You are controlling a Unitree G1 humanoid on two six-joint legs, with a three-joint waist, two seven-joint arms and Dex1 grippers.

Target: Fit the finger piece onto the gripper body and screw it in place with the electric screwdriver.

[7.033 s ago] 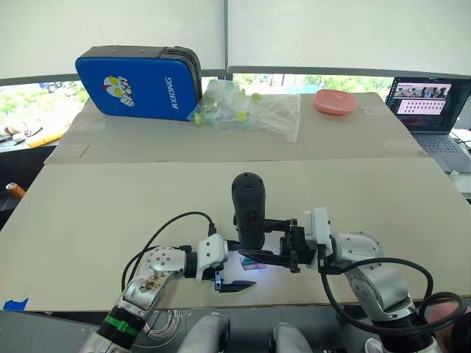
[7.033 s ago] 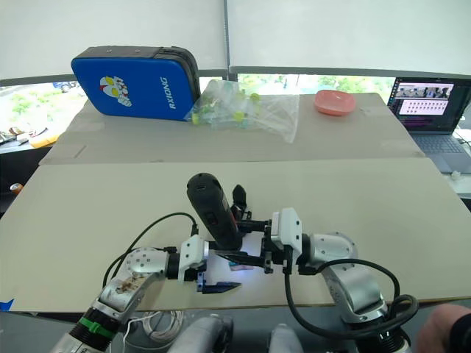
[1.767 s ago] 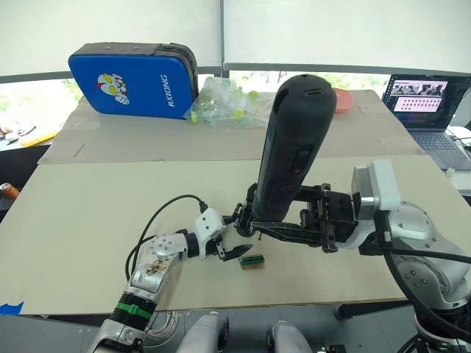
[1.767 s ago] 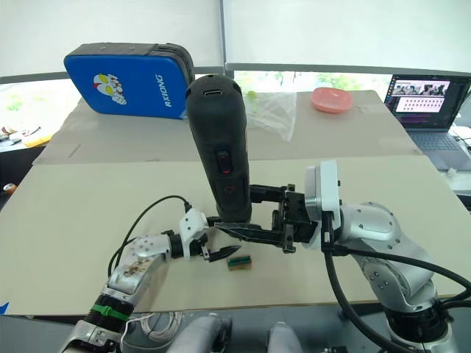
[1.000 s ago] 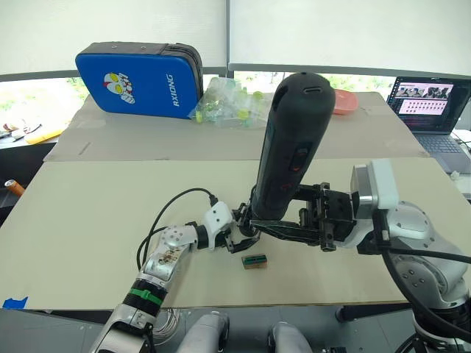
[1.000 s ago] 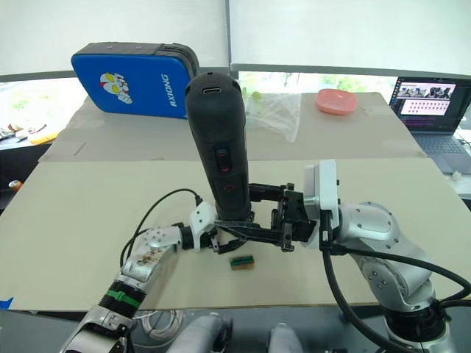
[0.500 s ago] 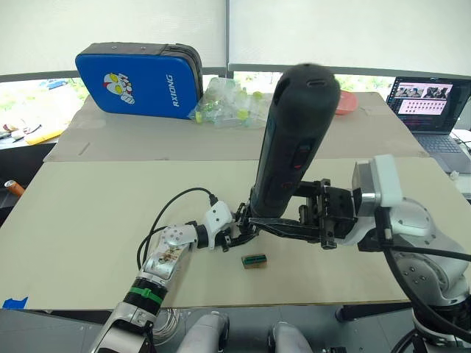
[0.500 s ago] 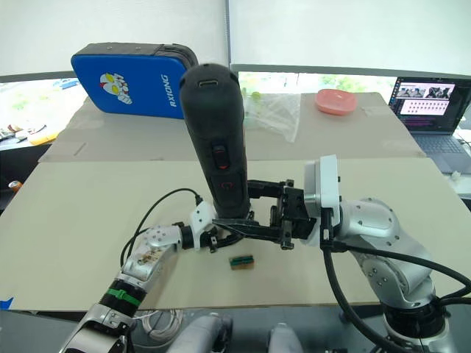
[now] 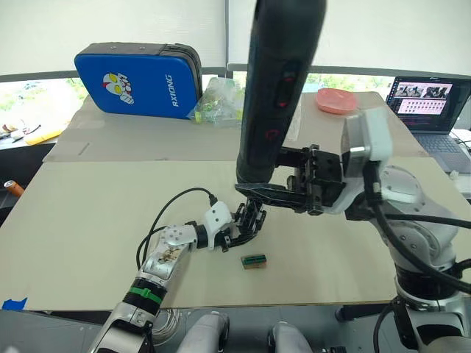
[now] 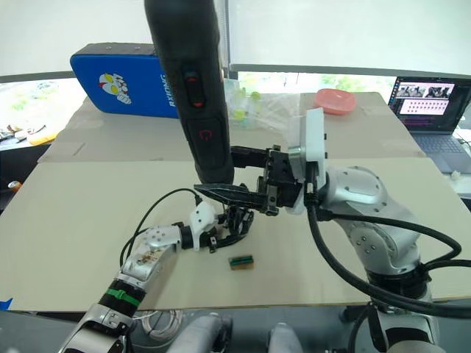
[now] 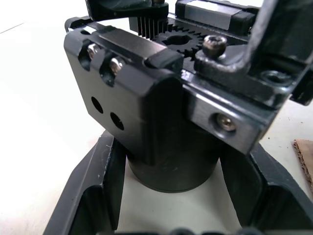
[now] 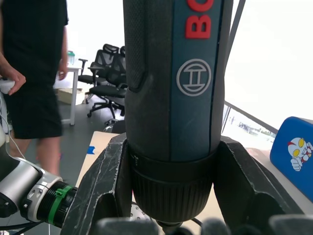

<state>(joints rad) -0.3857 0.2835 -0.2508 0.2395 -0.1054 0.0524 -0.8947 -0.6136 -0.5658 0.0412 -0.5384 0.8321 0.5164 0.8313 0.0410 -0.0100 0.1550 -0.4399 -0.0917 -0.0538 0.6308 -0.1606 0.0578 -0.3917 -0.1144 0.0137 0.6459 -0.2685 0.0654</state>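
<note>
Gripper body (image 11: 156,122), a black blocky assembly with gears and screw heads on a round base, stands on the table just in front of the robot, clamped at its base between the two black fingers of the left gripper (image 9: 246,224). Directly above it, the right gripper (image 9: 254,193) is closed around the lower barrel of the electric screwdriver (image 9: 276,88), a thick dark cylinder held upright with its chuck end pointing down; its fingers (image 12: 107,181) press both sides of the collar. The screwdriver's tip hangs above the gripper body and looks clear of it. The finger piece cannot be made out as a separate part; whether it is already seated is unclear.

Risks from here, as a judgement: the tall tool is held only low down, so it could tilt in the grasp and miss the screw head, or the bit could slip off and skid. Pressing down off-centre might twist the gripper body out of the left fingers.

A small green-brown block (image 9: 254,259) lies on the table just beside the assembly. The surface is a pale cardboard-covered table (image 9: 96,206). At its far edge are a blue case (image 9: 140,81), a clear plastic bag (image 9: 217,103) and a pink dish (image 9: 335,99); a laptop (image 9: 430,103) sits far right. A person (image 12: 34,68) stands among office chairs.
</note>
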